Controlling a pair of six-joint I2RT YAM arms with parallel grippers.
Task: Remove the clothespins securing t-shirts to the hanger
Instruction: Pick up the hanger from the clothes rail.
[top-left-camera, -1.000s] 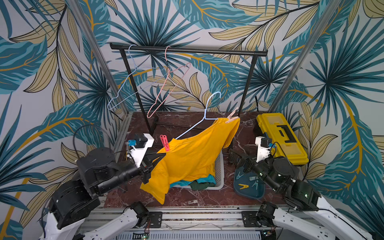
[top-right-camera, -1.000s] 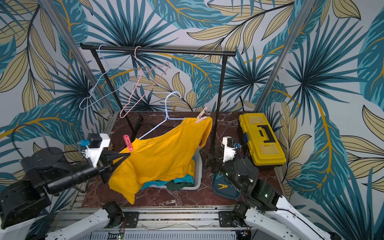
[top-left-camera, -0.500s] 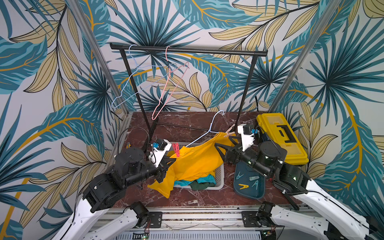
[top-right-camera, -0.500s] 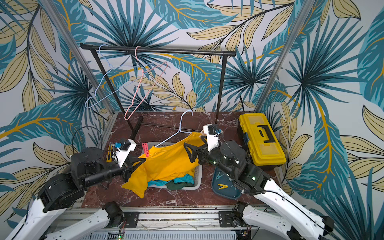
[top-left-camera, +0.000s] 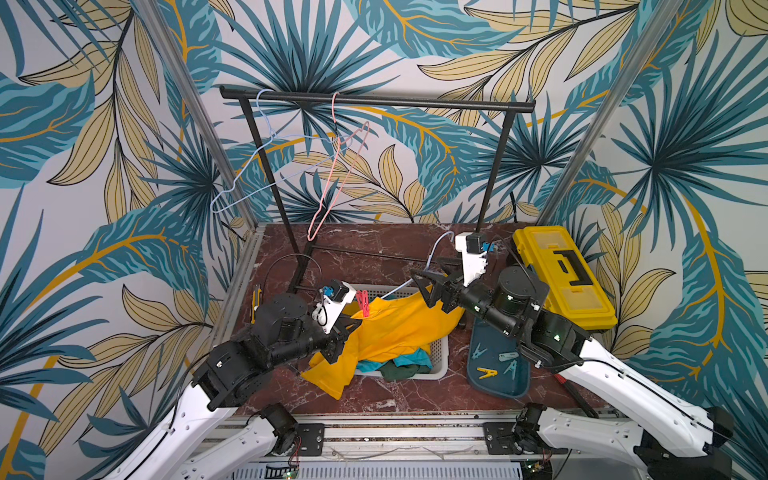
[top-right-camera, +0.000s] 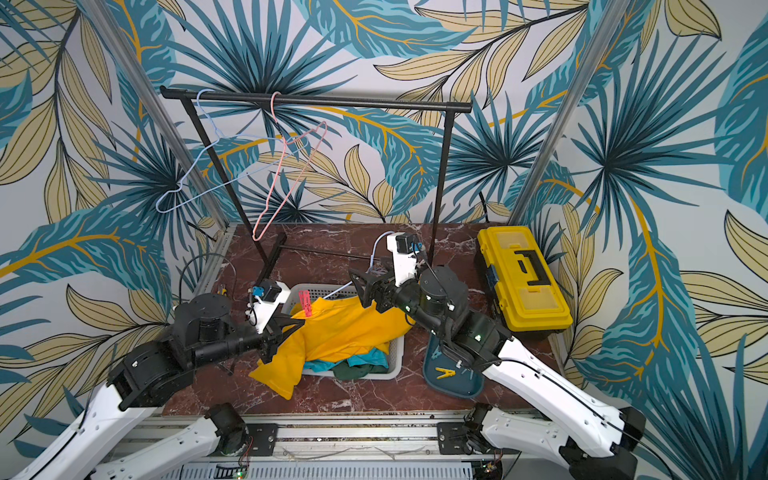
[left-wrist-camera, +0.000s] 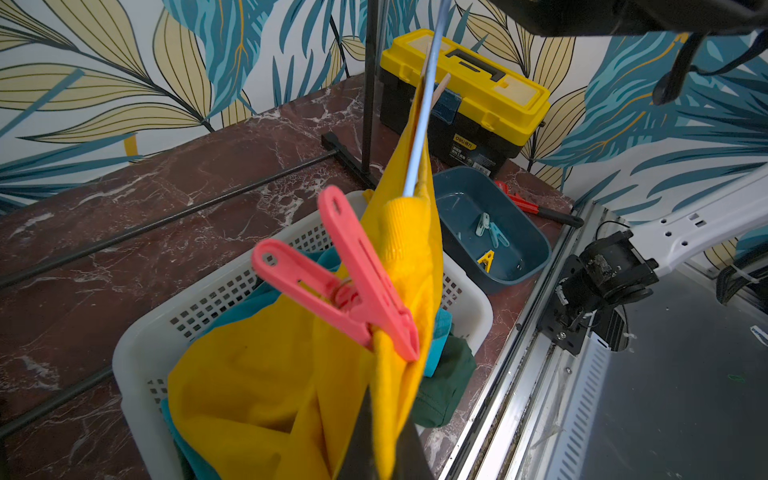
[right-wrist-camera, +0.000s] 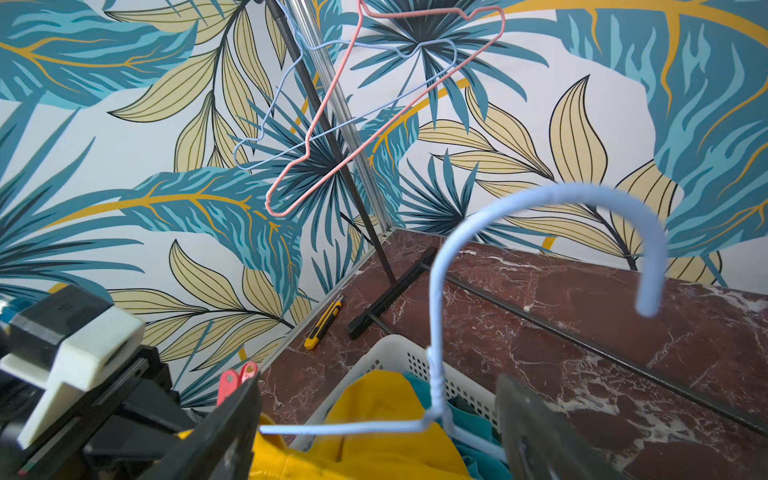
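Most of the job looks done. Two bare hangers (right-wrist-camera: 276, 212) hang on the rail (top-left-camera: 415, 102) in the upper middle of a top view. The green shirt (top-left-camera: 405, 371) and the turquoise shirt (top-left-camera: 374, 365) lie loose in the basket (top-left-camera: 442, 357) in the lower middle. Four pins (top-left-camera: 486, 372), as far as I can count when they are so small, lie in the tray (top-left-camera: 498, 388) just right of the basket: three teal and one yellow. What is left is the yellow shirt (top-left-camera: 399, 328). It is on the third hanger (right-wrist-camera: 540, 195), which is off the rail and slants over the basket. The shirt hangs out past the basket's left side, at the front left corner. Two pins hold it. A pink pin (left-wrist-camera: 353, 291) bites the cloth in the middle of the left wrist view, and a peach pin (left-wrist-camera: 440, 87) sits at the far end of the hanger, near the top of that view. The left hand (top-left-camera: 351, 323) is pressed together on the yellow shirt just under the pink pin. The right hand (top-left-camera: 420, 286) is spread wide, with one finger on each side of the hanger's neck. So two pins must come off, and then the shirt can drop. As for writing, the toolbox (left-wrist-camera: 465, 79) has a small label (left-wrist-camera: 464, 144) on its black front that reads "deli". The print beside it is too small to read. No other words show.
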